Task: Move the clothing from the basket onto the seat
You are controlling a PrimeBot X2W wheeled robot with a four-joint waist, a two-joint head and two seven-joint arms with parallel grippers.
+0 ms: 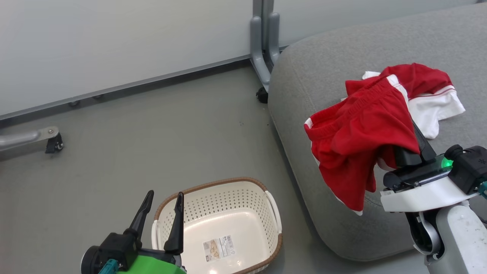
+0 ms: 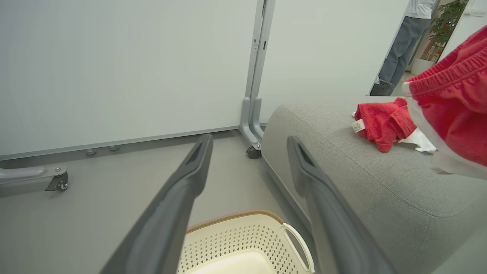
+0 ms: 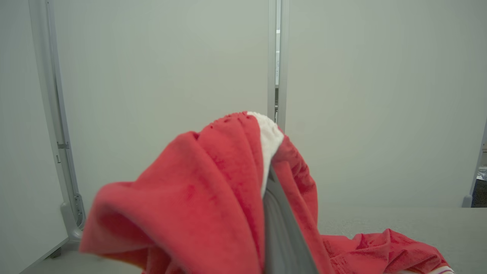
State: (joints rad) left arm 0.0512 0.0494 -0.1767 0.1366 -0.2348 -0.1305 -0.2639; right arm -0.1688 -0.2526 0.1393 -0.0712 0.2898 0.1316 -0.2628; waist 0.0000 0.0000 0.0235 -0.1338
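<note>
The red shorts (image 1: 357, 140) hang from the right claw (image 3: 272, 182), which is clenched on the fabric above the front edge of the grey seat (image 1: 323, 68). The red-and-white shirt (image 1: 426, 85) lies on the seat just behind. The basket (image 1: 274, 213) sits on the floor (image 1: 152, 125) beside the seat, below the left claw (image 1: 164, 194), whose 2 fingers are spread wide and grasp nothing.

"Home or workplace?"

"Workplace: an office or lab bay. Behind the seat (image 1: 304, 64) stand plain white partition panels (image 1: 114, 42) on grey legs with castors (image 1: 261, 96). Beside the seat, the floor (image 1: 159, 129) is bare, smooth grey."

"And beyond the seat?"

"A gap between panels, with a person (image 2: 403, 42) standing near a potted plant (image 2: 447, 19)."
</note>
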